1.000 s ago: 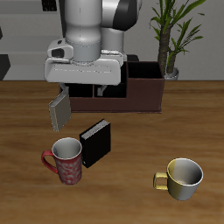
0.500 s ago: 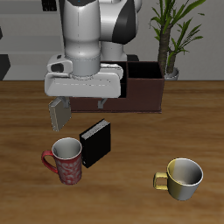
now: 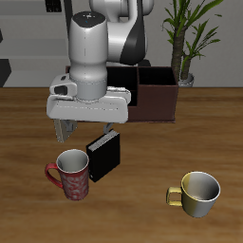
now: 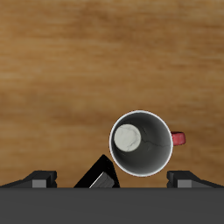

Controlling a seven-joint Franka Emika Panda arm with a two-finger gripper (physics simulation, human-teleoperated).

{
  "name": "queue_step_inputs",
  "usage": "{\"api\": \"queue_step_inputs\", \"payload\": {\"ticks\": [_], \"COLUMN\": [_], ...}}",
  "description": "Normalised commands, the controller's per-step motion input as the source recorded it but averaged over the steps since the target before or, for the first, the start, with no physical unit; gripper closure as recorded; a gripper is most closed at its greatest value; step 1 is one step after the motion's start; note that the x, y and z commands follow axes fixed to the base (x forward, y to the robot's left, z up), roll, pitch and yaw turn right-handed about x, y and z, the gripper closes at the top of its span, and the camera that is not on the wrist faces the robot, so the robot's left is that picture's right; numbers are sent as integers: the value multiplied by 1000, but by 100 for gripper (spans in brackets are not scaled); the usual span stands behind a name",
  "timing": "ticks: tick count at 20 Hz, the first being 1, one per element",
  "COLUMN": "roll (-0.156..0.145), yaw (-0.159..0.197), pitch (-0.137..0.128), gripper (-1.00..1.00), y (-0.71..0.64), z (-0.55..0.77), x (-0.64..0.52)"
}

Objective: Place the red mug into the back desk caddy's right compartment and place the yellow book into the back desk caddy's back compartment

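Red mug lies directly beneath the hand. The wrist view looks straight down into its grey interior, with the red handle projecting to one side. The hand is released: both fingers stand wide apart at the edges of that view, and nothing is held between them.

Over the last second the hand has moved down, towards the bench, and has kept the same facing. We judge that the mug step is beginning: the descent is under way and the grasp on the rim is not yet made.

The black book stands just beside the mug, on its caddy side, and one corner shows in the wrist view. The fingers need to clear it on the way down.

The yellow book, visible beside the hand a second ago, is now partly hidden behind the hand, but we can still tell where it stands.

The plain yellow mug sits well apart on the bench. No task item shows in the caddy from these views.
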Motion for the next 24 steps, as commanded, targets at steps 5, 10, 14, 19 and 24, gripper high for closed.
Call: {"api": "queue_step_inputs", "payload": {"ticks": [5, 10, 14, 19, 24], "roll": [21, -27, -23, -13, -3], "yaw": [-11, -19, -30, -8, -13], "pitch": [10, 30, 32, 36, 29], "gripper": [-100, -100, -100, -100, -100], "y": [20, -76, -121, 33, 31], "z": [-254, -332, -226, -262, -241], "x": [71, 156, 118, 84, 44]}}
